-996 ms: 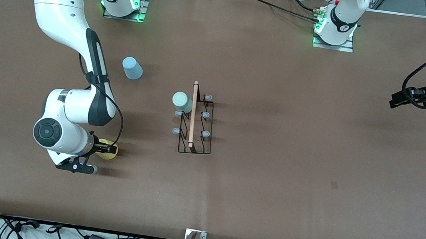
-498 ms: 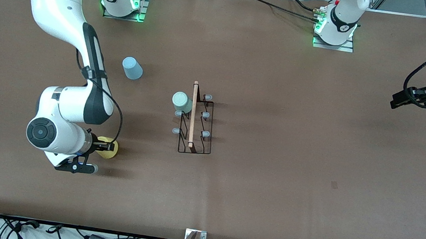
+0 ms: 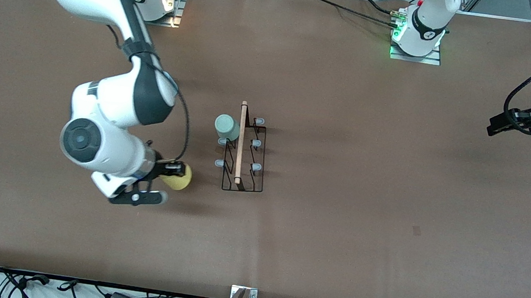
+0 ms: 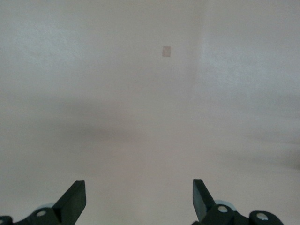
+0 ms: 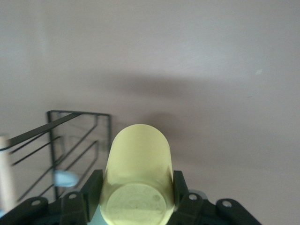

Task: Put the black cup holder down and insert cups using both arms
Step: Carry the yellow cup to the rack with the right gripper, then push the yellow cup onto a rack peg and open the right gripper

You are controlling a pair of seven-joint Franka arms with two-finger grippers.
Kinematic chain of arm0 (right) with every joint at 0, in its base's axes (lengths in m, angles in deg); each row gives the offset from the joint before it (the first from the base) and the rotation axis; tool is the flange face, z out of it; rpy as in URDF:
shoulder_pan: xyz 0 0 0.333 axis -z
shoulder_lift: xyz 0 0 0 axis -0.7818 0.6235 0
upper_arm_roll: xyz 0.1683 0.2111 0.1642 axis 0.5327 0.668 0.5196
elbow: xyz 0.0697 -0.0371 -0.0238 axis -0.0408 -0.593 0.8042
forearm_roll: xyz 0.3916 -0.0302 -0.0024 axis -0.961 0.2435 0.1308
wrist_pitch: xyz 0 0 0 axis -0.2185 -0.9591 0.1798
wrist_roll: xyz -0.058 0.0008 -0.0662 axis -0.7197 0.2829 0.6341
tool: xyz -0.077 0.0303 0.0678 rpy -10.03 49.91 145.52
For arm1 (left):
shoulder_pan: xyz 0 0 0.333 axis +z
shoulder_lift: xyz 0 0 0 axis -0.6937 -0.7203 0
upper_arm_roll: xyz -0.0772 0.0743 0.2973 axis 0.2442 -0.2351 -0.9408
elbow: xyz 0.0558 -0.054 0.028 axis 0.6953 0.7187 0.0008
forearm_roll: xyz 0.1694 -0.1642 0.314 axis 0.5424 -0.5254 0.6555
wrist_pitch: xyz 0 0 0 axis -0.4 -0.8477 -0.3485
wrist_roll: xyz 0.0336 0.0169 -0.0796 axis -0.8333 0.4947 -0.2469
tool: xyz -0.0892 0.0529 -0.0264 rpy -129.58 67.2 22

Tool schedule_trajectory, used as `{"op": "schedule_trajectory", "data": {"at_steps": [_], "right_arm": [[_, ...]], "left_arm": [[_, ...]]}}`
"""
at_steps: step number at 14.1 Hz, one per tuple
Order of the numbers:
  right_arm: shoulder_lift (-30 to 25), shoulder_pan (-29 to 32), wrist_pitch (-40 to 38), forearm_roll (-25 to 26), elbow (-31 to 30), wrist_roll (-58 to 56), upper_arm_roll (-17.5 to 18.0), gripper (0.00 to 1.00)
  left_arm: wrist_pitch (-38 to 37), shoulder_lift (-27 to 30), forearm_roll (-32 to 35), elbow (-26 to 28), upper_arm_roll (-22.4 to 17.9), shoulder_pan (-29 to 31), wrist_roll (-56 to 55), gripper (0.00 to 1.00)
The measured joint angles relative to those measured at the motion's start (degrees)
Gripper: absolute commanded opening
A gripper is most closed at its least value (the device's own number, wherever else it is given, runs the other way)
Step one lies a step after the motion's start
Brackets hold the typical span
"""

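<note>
- Between the fingers of the right gripper point(image 3: 174, 171) the yellow cup point(image 3: 179, 177) is clamped; a prong of the black cup holder point(image 3: 244, 147) beside it could be missed, tipping the rack
- Well apart from it, the left gripper point(image 4: 139, 199) is kept waiting, jaws spread, nothing held

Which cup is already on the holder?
The green cup, sitting over a prong at the holder's end farthest from the front camera. The yellow cup is in the right gripper.

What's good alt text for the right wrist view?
The right pincer grips a yellow cup at its base end, above a brown table. A black wire rack stands close by on the table.
</note>
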Motion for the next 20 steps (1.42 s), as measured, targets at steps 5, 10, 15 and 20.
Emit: {"op": "schedule_trajectory", "data": {"at_steps": [5, 10, 15, 20], "right_arm": [[-0.2, -3.7, 0.0, 0.0, 0.5, 4.9, 0.1, 0.07], [-0.7, -4.3, -0.2, 0.0, 0.5, 7.3, 0.0, 0.07], [-1.8, -4.7, 1.0, 0.0, 0.5, 7.6, 0.2, 0.07], [-1.4, -5.5, 3.3, 0.0, 0.4, 8.0, 0.2, 0.07]], "left_arm": [[0.0, 0.0, 0.0, 0.0, 0.0, 0.0, 0.0, 1.00], [0.0, 0.0, 0.0, 0.0, 0.0, 0.0, 0.0, 1.00], [0.0, -0.1, 0.0, 0.0, 0.0, 0.0, 0.0, 1.00], [0.0, -0.1, 0.0, 0.0, 0.0, 0.0, 0.0, 1.00]]}}
